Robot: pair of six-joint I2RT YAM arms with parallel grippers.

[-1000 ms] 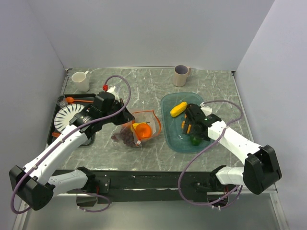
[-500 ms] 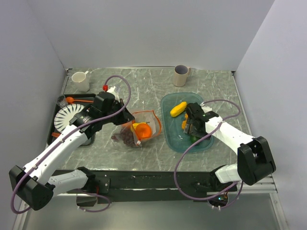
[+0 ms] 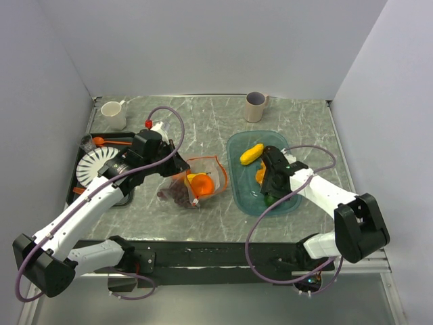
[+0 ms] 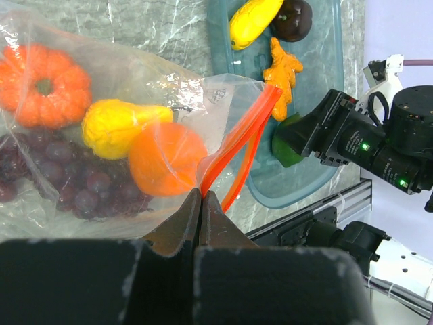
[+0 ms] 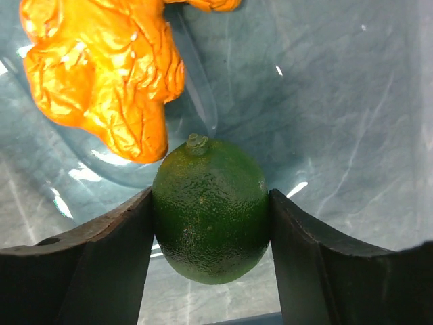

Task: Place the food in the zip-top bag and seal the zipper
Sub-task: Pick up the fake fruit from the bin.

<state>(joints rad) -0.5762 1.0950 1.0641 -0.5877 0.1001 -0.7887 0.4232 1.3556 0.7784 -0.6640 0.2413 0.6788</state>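
1. Now your right gripper [image 5: 206,230] has lowered into the teal tray [image 3: 237,183]; its jaws clasp the green lime [image 5: 210,203].
2. Your left gripper [image 4: 201,203] pinches the zipper [image 4: 237,135]; the zip-top bag [image 4: 101,74] lies left of the tray.
3. The lime looks ready to lift.

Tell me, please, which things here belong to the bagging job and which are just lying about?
Job: bag, its zipper pinched by the left tool; lime in the right tool; yellow fruit, dark fruit and knobbly orange piece on the tray; pumpkin, gourd, orange, grapes already bagged.

Lying about: white mug, grey mug, spoon, white dish.
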